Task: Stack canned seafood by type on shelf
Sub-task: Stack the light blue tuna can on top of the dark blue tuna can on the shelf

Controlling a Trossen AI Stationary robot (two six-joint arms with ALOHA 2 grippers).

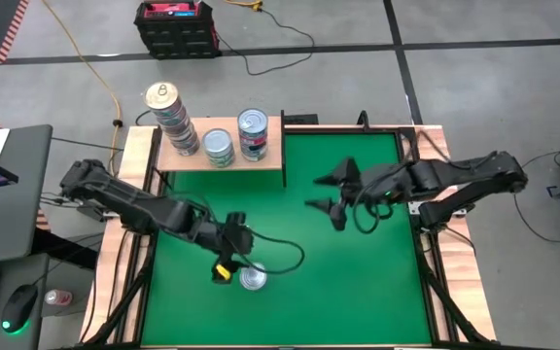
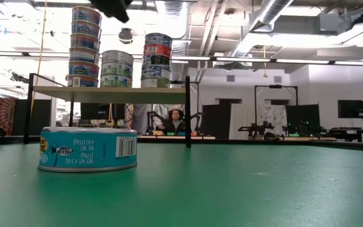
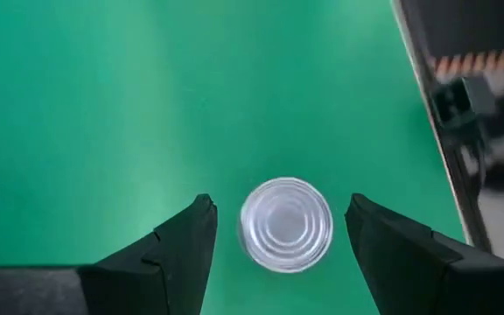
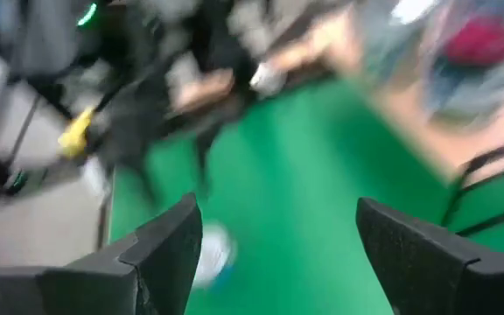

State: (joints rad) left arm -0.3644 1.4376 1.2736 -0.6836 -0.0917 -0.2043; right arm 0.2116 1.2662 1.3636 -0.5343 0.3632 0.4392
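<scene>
three stacks of tins (image 1: 219, 146) stand on the shelf (image 1: 261, 166) at the mat's (image 1: 358, 282) far left, one lone tin (image 1: 253, 279) lying near its front.

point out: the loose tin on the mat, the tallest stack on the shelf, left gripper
loose tin (image 3: 285, 225): left wrist view, centre of its ringed silver end.
tallest stack (image 1: 172, 121): high view, side labels midway up the column.
left gripper (image 3: 278, 229): left wrist view, midway between its open fingertips, above the tin.

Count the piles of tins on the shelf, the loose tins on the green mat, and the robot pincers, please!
Piles of tins on the shelf: 3
Loose tins on the green mat: 1
Pincers, left pincer and right pincer: 2
Total: 6
</scene>
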